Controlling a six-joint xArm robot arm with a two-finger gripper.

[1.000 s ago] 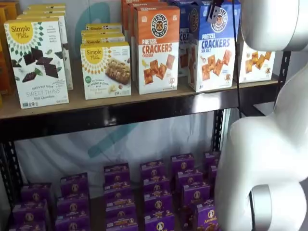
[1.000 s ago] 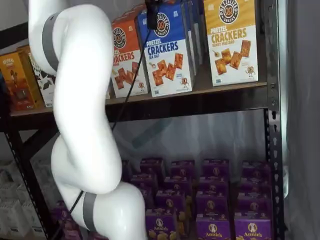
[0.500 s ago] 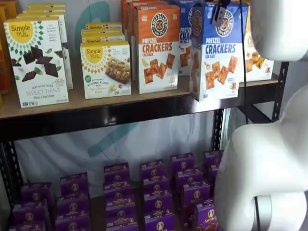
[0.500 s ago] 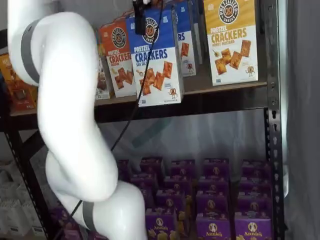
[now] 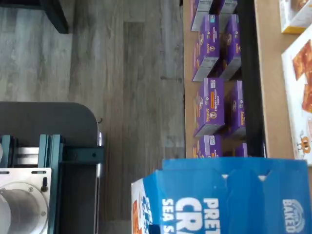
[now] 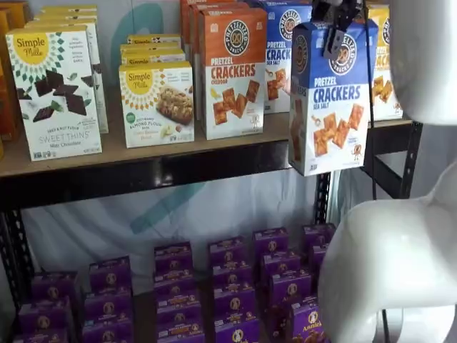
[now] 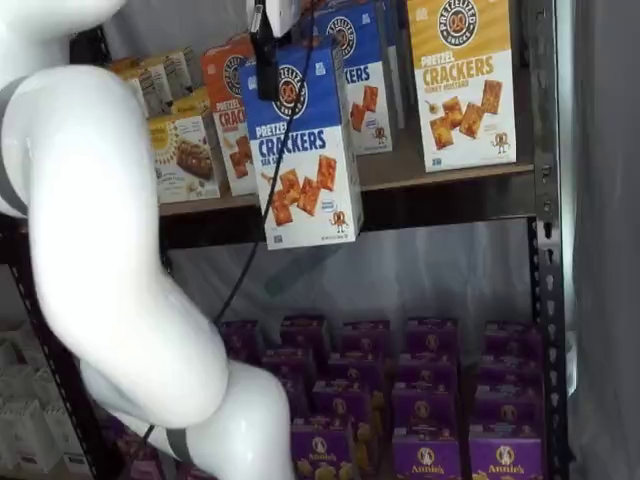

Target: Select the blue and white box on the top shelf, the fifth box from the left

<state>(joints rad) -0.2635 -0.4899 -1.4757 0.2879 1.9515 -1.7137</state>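
My gripper [image 6: 330, 36] is shut on the top of the blue and white box [image 6: 332, 96], its black fingers clamped on the box's upper edge. The box reads "PRETZEL CRACKERS SEA SALT" and hangs upright in the air in front of the top shelf [image 6: 178, 168], its base below the dark front beam. In a shelf view the gripper [image 7: 275, 62] holds the same box [image 7: 300, 150] in front of the top shelf [image 7: 440, 200]. The wrist view shows the box's blue top flaps [image 5: 229, 200]; the fingers are hidden there.
An orange-topped Cheddar box [image 6: 232, 71], another blue box [image 6: 278, 57], a yellow-topped box [image 7: 465, 80] and Simple Mills boxes [image 6: 53, 93] stand on the top shelf. Several purple boxes [image 6: 232, 286] fill the lower shelf. The white arm [image 7: 110, 250] fills one side.
The gripper has drawn the blue and white box out off the top shelf, toward the cameras and a little lower. The box now hangs clear of the board.
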